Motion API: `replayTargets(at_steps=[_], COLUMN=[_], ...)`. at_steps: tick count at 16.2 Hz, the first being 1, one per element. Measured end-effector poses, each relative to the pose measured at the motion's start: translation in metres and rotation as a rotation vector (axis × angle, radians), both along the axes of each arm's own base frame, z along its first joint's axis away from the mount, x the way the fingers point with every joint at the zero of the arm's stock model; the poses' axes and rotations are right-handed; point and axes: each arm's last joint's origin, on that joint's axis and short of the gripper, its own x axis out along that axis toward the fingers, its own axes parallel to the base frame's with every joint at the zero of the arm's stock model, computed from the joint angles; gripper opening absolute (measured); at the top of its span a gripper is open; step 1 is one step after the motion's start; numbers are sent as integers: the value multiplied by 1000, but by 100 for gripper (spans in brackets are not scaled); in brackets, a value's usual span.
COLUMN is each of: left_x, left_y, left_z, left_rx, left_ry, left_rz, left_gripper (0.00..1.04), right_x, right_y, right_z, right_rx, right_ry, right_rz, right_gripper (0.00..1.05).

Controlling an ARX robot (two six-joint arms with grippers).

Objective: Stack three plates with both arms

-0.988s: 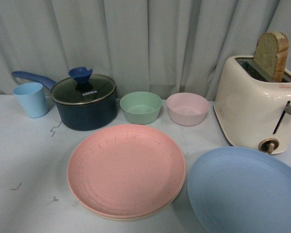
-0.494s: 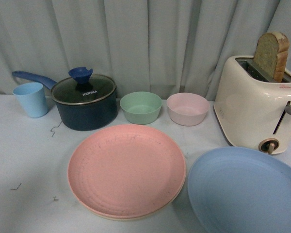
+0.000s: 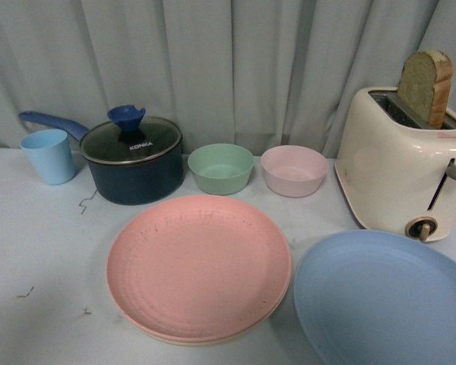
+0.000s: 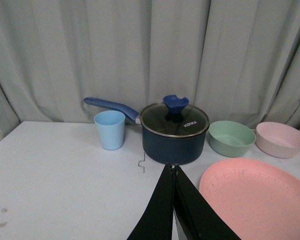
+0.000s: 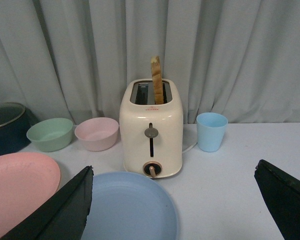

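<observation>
**Blue plate lies off the stack**
It sits beside the pink plate, itself on the cream plate, near the toaster. Right gripper spread wide, left gripper pressed together, empty. A thin rim grip could slip, or the lift clip the toaster.

The pink plate and the light blue plate look like matt plastic, faintly ringed (the pink one carries small specks). The toaster has a glossy cream shell, the bread slice a rough crumb. The pot is dark and smooth under a shiny glass lid with a metal rim. The curtain is cloth, the bench matt. My left pincer is matt black.
</observation>
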Motion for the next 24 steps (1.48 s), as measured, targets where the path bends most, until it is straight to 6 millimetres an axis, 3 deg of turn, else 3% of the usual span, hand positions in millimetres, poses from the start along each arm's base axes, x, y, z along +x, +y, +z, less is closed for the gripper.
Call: replayTargets(at_steps=[16, 20, 22, 24], left_x=[-26, -26, -26, -26], left_y=[0, 0, 0, 0], left_z=[-3, -3, -3, -3], left_rx=[0, 0, 0, 0], left_ry=[4, 8, 8, 7], left_rz=[0, 0, 0, -3], left_gripper=[3, 36, 57, 77], right_x=[0, 0, 0, 16], right_y=[0, 0, 0, -12], right_z=[0, 0, 0, 8], right_rx=[0, 0, -2, -42], right_ry=[0, 0, 6, 27], right_rz=[0, 0, 13, 155], right_gripper=[98, 98, 98, 98])
